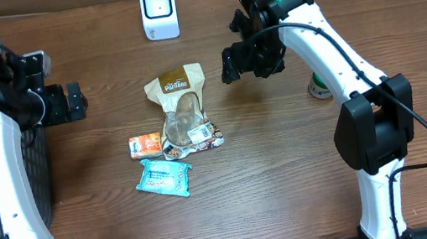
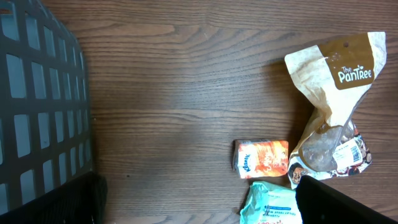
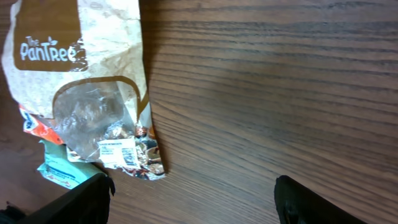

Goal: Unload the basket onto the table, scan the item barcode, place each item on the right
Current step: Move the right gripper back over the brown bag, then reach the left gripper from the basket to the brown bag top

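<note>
The brown wooden table (image 1: 293, 201) has the snack bag (image 1: 180, 107) lying flat in the middle, with a small orange pack (image 1: 146, 145) and a blue-green pack (image 1: 164, 178) just beside its near end. The right gripper (image 1: 249, 63) hangs near the bag's top end, off to its right, with its fingers wide apart and holding nothing. The left gripper (image 1: 73, 102) is well off to the bag's left, also spread wide and holding nothing. The bag's long side runs from far to near, and its brown label end points toward the white scanner (image 1: 158, 11), while the sticker with the bars faces up at the near end.
</note>
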`<state>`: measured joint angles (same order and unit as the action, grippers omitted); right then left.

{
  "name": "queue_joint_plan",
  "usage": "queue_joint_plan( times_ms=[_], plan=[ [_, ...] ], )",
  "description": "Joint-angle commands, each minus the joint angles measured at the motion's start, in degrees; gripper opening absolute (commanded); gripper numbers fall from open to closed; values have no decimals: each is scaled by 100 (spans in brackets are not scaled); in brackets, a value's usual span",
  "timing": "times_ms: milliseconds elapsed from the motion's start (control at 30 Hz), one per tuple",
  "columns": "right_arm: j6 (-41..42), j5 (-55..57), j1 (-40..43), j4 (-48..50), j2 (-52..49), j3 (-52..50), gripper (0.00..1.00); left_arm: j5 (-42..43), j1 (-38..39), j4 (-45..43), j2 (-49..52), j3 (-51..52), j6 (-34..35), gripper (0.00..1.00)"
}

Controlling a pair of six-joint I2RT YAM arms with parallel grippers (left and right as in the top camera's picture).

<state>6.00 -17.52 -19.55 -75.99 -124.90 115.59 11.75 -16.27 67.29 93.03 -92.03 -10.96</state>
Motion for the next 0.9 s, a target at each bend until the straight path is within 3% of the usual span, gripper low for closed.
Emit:
queue_joint_plan(
  times_ms=[0, 133, 400, 500, 533, 567, 700, 767, 867],
  plan=[
    [2, 138, -31, -2, -39, -15, 82, -15, -20, -22, 44, -103, -107, 100],
    [4, 79, -31, -20, -39, -15, 82, 151, -22, -181, 44, -103, 20, 100],
    [4, 74, -33, -20, -39, -15, 82, 1121, -13, -33, 44, -103, 1366, 99],
    [37, 70, -33, -11, -39, -15, 82, 1703, 44, -120, 70, -101, 1346, 98],
    [85, 72, -33, 7, -39, -15, 82, 1766, 76, -136, 87, -101, 1351, 84],
    [136, 72, -33, 28, -39, -15, 82, 1794, 153, -153, 125, -101, 1355, 60],
    [153, 70, -33, 92, -39, -15, 82, 1790, 643, -157, 367, -98, 1377, 20],
    [153, 70, -31, 85, -39, -15, 82, 1779, 955, -192, 531, -98, 1377, 4],
    [153, 72, -31, 72, -39, -15, 82, 1766, 1416, -356, 817, -98, 1429, 4]
  ],
)
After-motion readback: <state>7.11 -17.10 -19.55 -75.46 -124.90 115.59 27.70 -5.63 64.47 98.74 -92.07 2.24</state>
